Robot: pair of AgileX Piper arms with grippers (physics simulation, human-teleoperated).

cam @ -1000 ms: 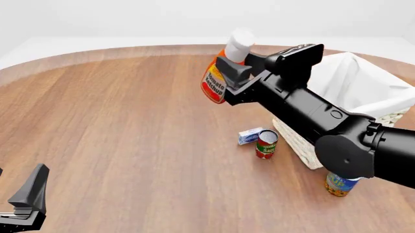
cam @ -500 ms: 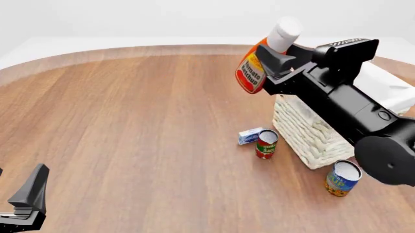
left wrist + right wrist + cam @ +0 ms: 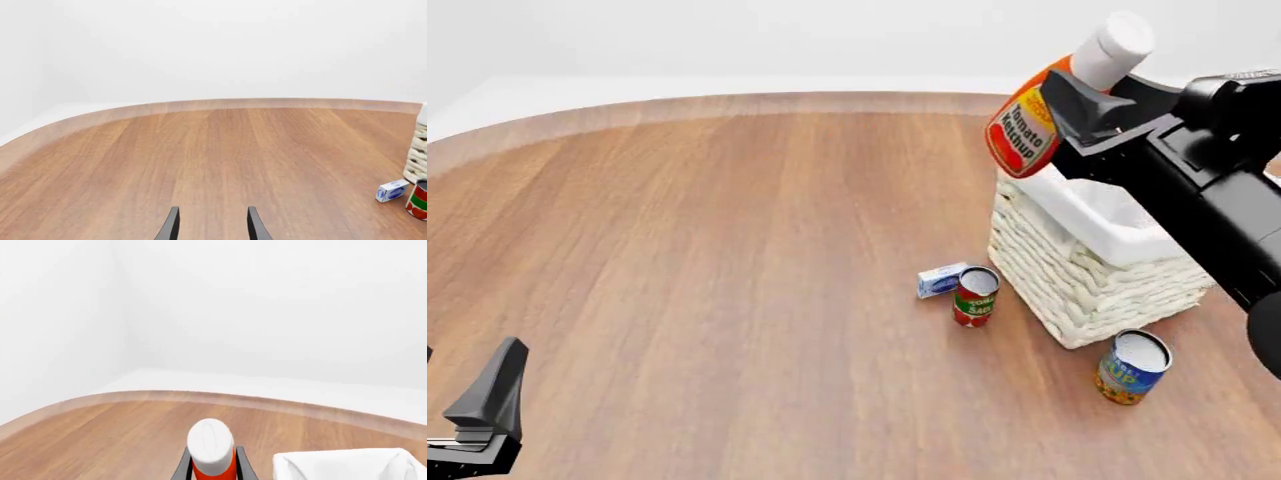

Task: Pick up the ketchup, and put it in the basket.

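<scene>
A: Fingers first. In the left wrist view the left gripper (image 3: 211, 226) has its two fingers apart, nothing between them, over bare table (image 3: 200, 160). At the edge I see the box (image 3: 391, 191), part of a red can (image 3: 419, 201) and a bit of the basket (image 3: 418, 155).

B: And the front view?

A: The right gripper (image 3: 1077, 105) is clamped on the ketchup (image 3: 1028, 128), high in the air, cap tilted up and to the right. The bottle has moved to the right over the last second: it was over the table left of the basket (image 3: 1094, 270), now it hangs at the basket's near-left corner. The left gripper (image 3: 481, 420) hasn't stirred.

B: So nearly there?

A: I'd judge so; it needs a little more travel rightward before release, or it may clip the rim.

B: Right wrist view?

A: Fingers (image 3: 187, 466) squeezing the bottle (image 3: 212, 450) just under its white cap, the basket's white liner (image 3: 347, 465) just beside.
</scene>
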